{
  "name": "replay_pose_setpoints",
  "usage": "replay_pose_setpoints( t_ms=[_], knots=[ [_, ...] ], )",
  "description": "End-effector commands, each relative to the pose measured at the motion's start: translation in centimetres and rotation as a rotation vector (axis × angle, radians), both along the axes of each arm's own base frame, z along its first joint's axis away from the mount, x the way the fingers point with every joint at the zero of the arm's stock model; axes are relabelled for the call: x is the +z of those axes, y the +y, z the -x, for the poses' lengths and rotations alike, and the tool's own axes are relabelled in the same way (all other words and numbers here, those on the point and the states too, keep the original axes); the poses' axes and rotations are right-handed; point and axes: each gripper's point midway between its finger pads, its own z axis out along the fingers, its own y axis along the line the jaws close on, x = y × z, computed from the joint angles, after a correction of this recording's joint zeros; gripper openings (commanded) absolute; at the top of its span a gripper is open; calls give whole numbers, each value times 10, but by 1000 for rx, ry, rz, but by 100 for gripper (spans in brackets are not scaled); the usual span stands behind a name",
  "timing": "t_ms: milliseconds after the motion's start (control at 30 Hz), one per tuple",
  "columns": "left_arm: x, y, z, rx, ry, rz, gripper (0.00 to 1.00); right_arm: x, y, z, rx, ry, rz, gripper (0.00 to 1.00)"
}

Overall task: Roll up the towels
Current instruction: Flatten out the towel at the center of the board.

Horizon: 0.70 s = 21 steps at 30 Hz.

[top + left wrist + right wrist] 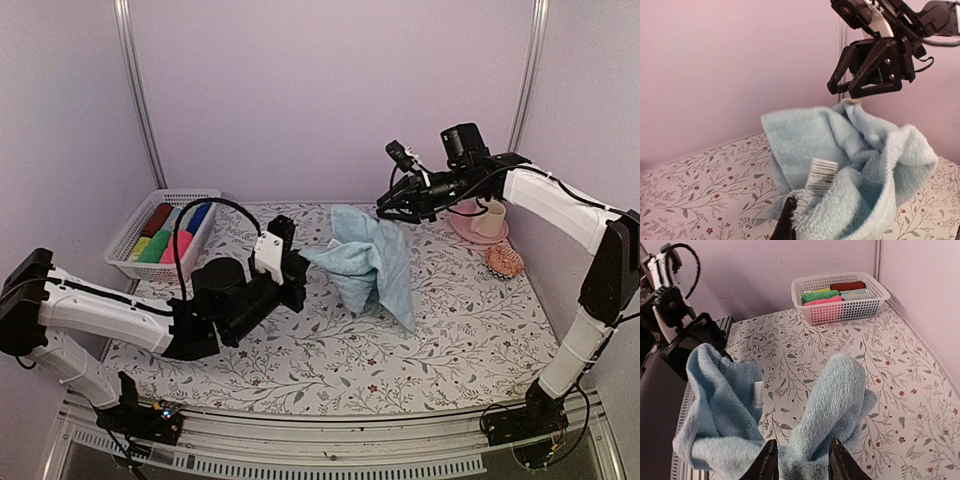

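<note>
**Pale blue towel held by the left gripper**

The pale blue towel (370,265) hangs crumpled over the middle of the floral table (300,370). The right gripper (385,210) is open at its raised far corner. The left gripper (303,262) appears clamped on the towel's near-left edge, though cloth hides most of its fingers. A white basket (128,243) of coloured rolls stands at the far left.

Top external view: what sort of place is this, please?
Probably a robot test booth, not a home: bare pink walls with metal posts, two arms bolted at the table edge, and staged props such as the basket and pale blue towel.
</note>
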Motion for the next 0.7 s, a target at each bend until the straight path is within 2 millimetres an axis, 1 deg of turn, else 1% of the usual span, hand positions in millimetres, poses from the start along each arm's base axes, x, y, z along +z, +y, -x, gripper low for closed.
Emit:
replay_pose_setpoints(
  t_ms=[0, 33, 67, 100, 167, 233, 300, 367, 467, 533, 567, 667],
  knots=[
    [-75, 45, -5, 219, 205, -365, 0, -68, 35, -20, -64, 15, 180, 51],
    [-80, 51, -3, 248, 227, -393, 0, -80, 42, -24, -86, -6, 222, 57],
    [-85, 57, -1, 279, 244, -419, 0, -89, 45, -28, -110, -17, 256, 60],
    [-88, 61, 1, 297, 258, -431, 0, -95, 46, -30, -124, -24, 278, 63],
    [-94, 68, 4, 323, 281, -451, 0, -103, 40, -35, -158, -46, 320, 67],
    [-97, 74, 6, 346, 294, -466, 0, -113, 27, -30, -154, -100, 373, 70],
    [-98, 80, 6, 374, 297, -485, 0, -129, 11, -14, -107, -154, 428, 71],
    [-97, 88, 5, 402, 293, -502, 0, -156, -10, 17, -28, -172, 484, 72],
    [-99, 93, 6, 413, 295, -510, 0, -184, -44, 57, 78, -229, 550, 72],
    [-101, 97, 7, 417, 301, -508, 0, -195, -64, 74, 122, -280, 587, 72],
    [-102, 99, 8, 422, 305, -504, 0, -197, -72, 80, 128, -300, 596, 72],
    [-104, 103, 10, 427, 321, -482, 0, -206, -89, 88, 107, -321, 631, 73]
  ],
)
